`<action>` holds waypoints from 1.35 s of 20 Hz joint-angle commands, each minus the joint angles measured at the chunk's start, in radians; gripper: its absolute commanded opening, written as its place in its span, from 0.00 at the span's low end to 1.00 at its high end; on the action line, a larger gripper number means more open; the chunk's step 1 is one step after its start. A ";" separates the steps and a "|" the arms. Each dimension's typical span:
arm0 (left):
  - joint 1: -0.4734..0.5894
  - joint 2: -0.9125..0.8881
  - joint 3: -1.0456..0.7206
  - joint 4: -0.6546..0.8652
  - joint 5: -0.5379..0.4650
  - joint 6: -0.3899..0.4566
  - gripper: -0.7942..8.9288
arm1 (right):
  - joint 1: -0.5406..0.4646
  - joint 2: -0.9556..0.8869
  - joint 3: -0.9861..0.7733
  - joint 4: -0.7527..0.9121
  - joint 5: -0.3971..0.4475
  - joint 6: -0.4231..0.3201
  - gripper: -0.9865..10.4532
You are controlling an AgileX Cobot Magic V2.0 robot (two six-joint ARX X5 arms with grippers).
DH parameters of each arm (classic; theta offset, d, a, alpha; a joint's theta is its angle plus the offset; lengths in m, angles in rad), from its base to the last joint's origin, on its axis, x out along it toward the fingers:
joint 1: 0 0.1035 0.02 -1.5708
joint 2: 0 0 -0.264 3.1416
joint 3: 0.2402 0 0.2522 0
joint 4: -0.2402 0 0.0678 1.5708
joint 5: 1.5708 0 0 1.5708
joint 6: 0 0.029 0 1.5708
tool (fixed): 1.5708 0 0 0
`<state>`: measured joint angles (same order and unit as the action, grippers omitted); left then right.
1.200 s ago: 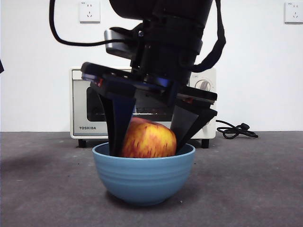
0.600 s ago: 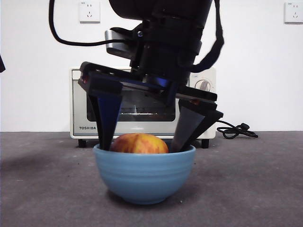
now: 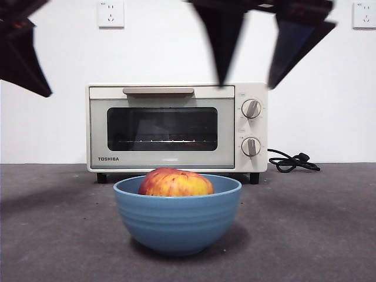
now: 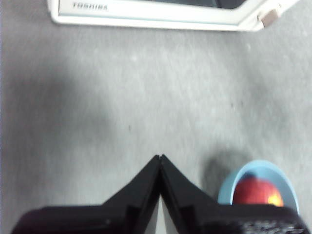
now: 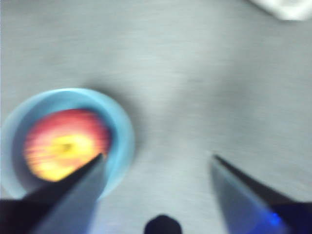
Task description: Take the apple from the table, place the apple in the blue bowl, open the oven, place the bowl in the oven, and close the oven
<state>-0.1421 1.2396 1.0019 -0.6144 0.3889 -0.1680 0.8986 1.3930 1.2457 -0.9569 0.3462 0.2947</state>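
The red and yellow apple (image 3: 176,182) lies inside the blue bowl (image 3: 176,223) on the table (image 3: 311,229), in front of the cream oven (image 3: 170,126), whose door is shut. My right gripper (image 3: 247,84) hangs open high above the bowl, a little to its right, holding nothing. The right wrist view looks down between its open jaws (image 5: 157,157), with the apple (image 5: 66,144) in the bowl (image 5: 123,131) off to one side. My left gripper (image 4: 160,157) is shut and empty over bare table, to the left of the bowl (image 4: 226,187); it shows dark at the front view's upper left (image 3: 44,91).
A black power cord (image 3: 291,161) lies on the table to the right of the oven. Two wall sockets (image 3: 111,13) (image 3: 364,14) sit high on the white wall behind. The oven's beige handle (image 3: 158,91) runs along the top of its door.
My right gripper opened, let the apple drop into the bowl, and rose well above it. The left gripper has come further into view at the upper left.
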 commanded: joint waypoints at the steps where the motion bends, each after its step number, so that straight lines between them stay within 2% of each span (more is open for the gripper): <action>1: -0.009 0.085 0.098 0.010 0.012 -0.005 0.08 | -0.051 -0.048 -0.007 -0.021 0.013 -0.010 0.08; 4: -0.030 0.206 0.272 0.010 0.016 -0.005 0.08 | -0.146 -0.106 -0.026 -0.050 0.012 -0.017 0.08; 7: -0.048 0.321 0.449 0.008 0.061 -0.006 0.08 | -0.233 -0.158 -0.084 -0.061 -0.019 -0.032 0.08; 10: -0.071 0.435 0.617 0.000 0.065 -0.009 0.08 | -0.307 -0.214 -0.190 -0.021 -0.122 -0.032 0.08; 13: -0.091 0.533 0.736 -0.035 0.064 -0.009 0.08 | -0.352 -0.261 -0.292 0.032 -0.227 0.003 0.08; 16: -0.102 0.610 0.792 -0.035 0.064 -0.008 0.08 | -0.362 -0.293 -0.349 0.043 -0.255 0.043 0.08; 23: -0.101 0.690 0.795 -0.044 0.063 -0.002 0.08 | -0.362 -0.325 -0.354 0.058 -0.272 0.073 0.08; 27: -0.111 0.694 0.795 -0.101 0.063 0.045 0.08 | -0.362 -0.325 -0.354 0.078 -0.273 0.092 0.08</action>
<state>-0.2455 1.9114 1.8069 -0.6899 0.4557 -0.1490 0.5362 1.0698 0.9024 -0.8845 0.0769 0.3710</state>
